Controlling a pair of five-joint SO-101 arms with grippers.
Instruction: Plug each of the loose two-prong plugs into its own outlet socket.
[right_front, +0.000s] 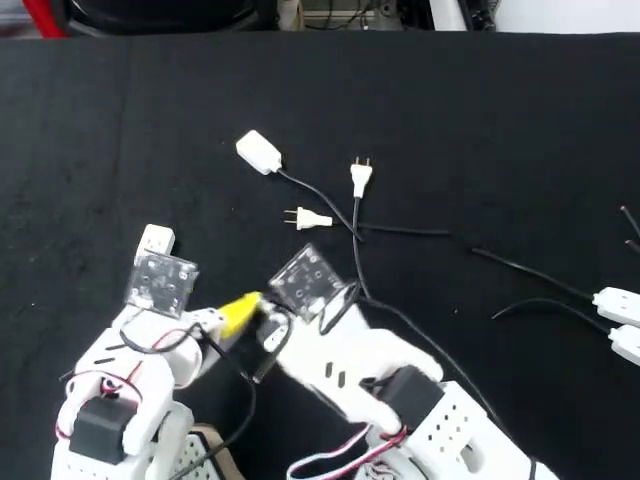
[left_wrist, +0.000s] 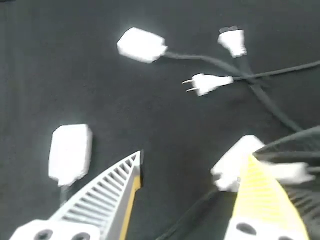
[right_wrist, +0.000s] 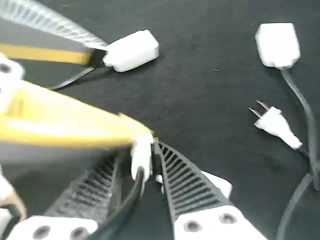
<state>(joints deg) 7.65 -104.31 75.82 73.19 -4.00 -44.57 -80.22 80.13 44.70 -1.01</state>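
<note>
Two loose white two-prong plugs lie mid-table, one (right_front: 306, 218) pointing left and one (right_front: 360, 174) pointing away, both on black cables. One white outlet socket (right_front: 258, 151) lies behind them and another (right_front: 157, 239) sits by the left arm. My right gripper (right_wrist: 141, 150) is shut on a white plug (right_wrist: 141, 159) with a black cable, low at the front of the table (right_front: 272, 330). My left gripper (left_wrist: 194, 157) is open, and its yellow finger (right_wrist: 65, 125) lies right against that held plug (left_wrist: 232, 162). The nearer socket (left_wrist: 70, 152) is outside the left gripper's white finger.
Two more white sockets (right_front: 618, 305) with black cables lie at the right edge. Black cables (right_front: 400, 232) cross the middle of the black table (right_front: 480, 130). The two arms crowd together at the front, and both arm bases fill the front edge.
</note>
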